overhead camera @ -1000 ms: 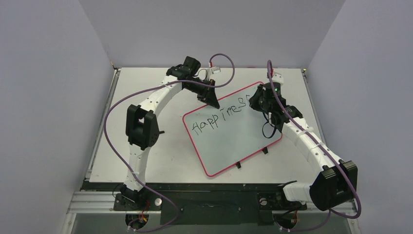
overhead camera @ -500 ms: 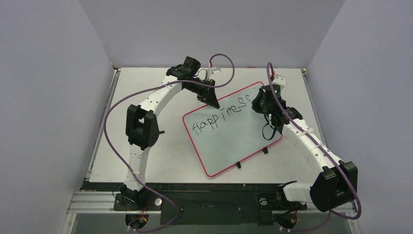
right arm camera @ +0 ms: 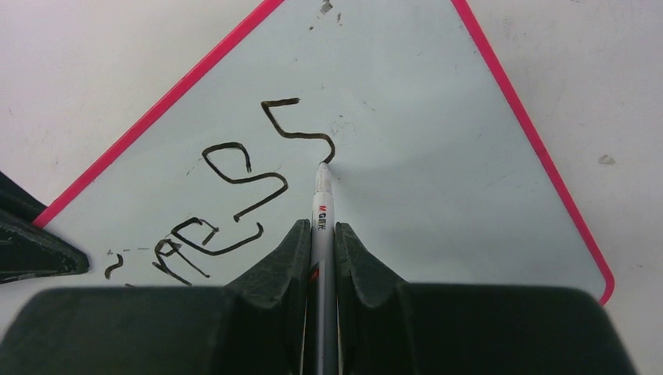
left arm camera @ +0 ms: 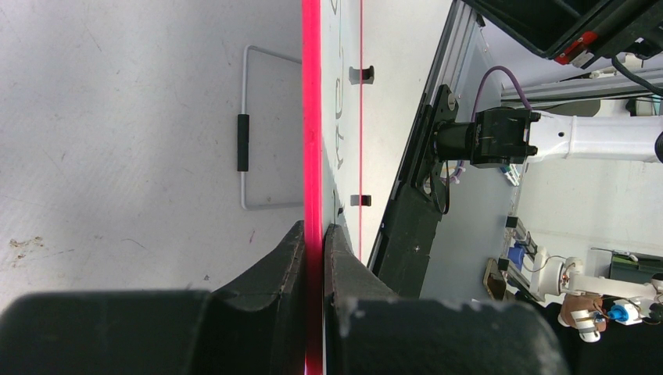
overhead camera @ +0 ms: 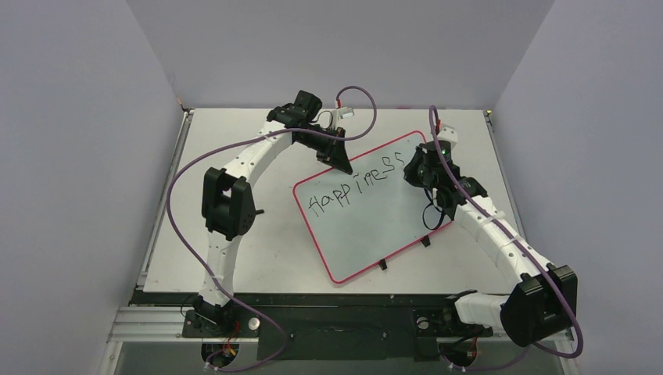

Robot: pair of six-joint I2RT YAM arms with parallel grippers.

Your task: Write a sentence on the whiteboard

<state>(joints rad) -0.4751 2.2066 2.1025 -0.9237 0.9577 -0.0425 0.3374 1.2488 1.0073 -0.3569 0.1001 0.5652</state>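
The whiteboard (overhead camera: 367,226) lies tilted on the table, white with a red rim (left arm camera: 312,117). The sentence (overhead camera: 353,186) runs along its far edge and reads "happines" followed by a partly drawn letter (right arm camera: 297,129). My left gripper (overhead camera: 342,166) is shut on the board's far rim, one finger on each side of the red edge (left arm camera: 315,228). My right gripper (overhead camera: 412,170) is shut on a silver marker (right arm camera: 322,199). The marker's tip touches the board at the end of the last stroke, near the far right corner (right arm camera: 438,172).
Two black tabs (overhead camera: 383,265) (overhead camera: 426,241) sit on the board's near edge. A wire loop with a black sleeve (left arm camera: 244,141) lies on the table beside the rim. Purple cables arc over both arms. Grey walls close in on three sides.
The right gripper has moved slightly nearer along the board, and the last letter's stroke has grown. The left gripper and the board have not moved.
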